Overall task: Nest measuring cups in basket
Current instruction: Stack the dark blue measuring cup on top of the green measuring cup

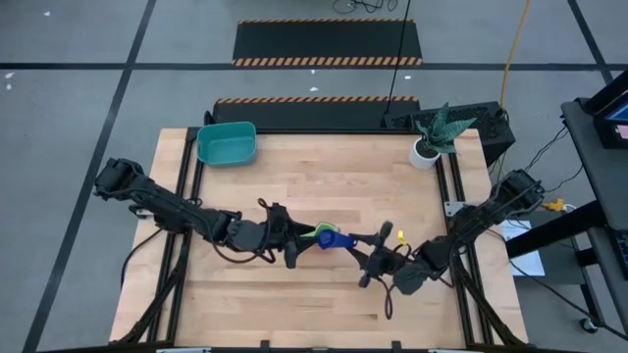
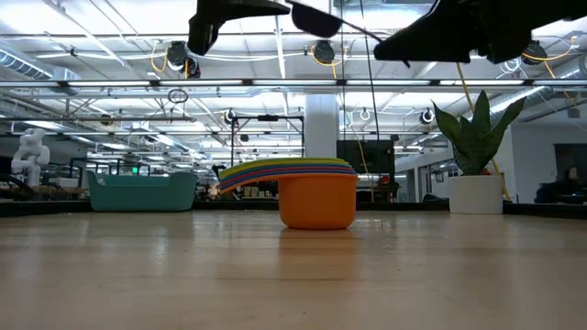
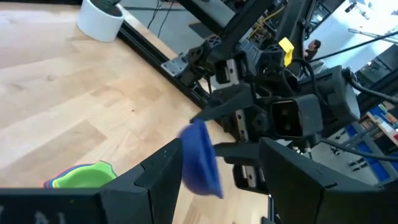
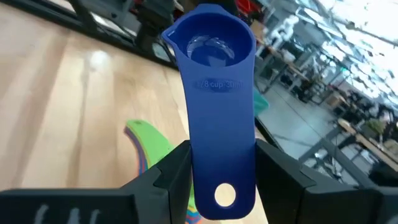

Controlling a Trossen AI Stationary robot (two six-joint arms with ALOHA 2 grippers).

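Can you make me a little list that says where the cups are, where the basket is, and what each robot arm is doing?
Blue cup: held by its handle in the right gripper, up above the table
Stack of cups: nested together on the table's middle, orange cup at the bottom, green one showing on top
Basket: at the far left corner of the table, nothing seen in it
Left gripper: jaws open, up above the stack, holding nothing
Plant pot: at the far right corner
Job: not finished, no cups are in the basket yet
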